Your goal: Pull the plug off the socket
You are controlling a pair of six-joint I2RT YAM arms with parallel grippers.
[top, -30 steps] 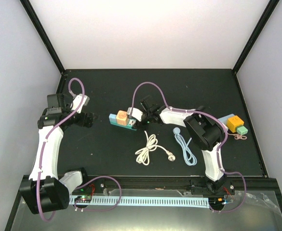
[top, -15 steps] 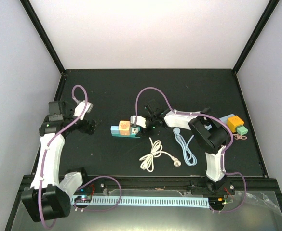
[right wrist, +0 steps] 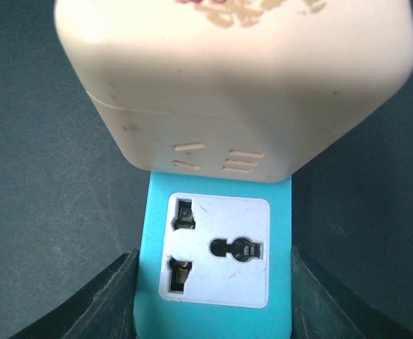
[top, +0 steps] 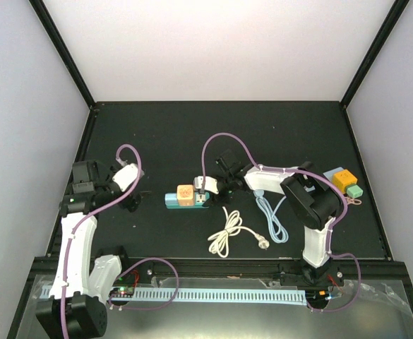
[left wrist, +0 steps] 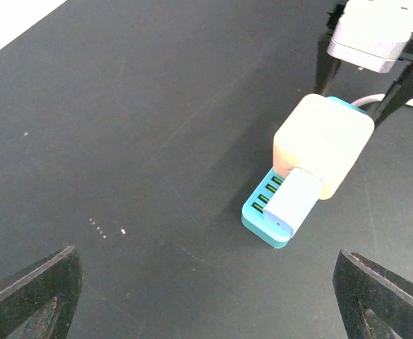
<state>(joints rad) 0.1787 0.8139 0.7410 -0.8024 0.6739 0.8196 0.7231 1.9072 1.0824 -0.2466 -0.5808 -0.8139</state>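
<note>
Hovering over the left of the worktop (top: 157, 134), the left claw (left wrist: 206, 296) gapes wide, facing the socket (top: 171, 202) lying mid-worktop. The plug (top: 186, 193) sits in the socket. The right claw (right wrist: 213, 300) clamps the socket's right end, a finger on each side. A white cable (top: 226, 236) lies nearby.

right wrist view: cream cube-shaped plastic plug (right wrist: 234, 78) cut off at top | teal plastic socket strip (right wrist: 217, 314) cropped at bottom | my right gripper (right wrist: 214, 289): only finger slivers showing | my left gripper (left wrist: 206, 296): not in view
</note>
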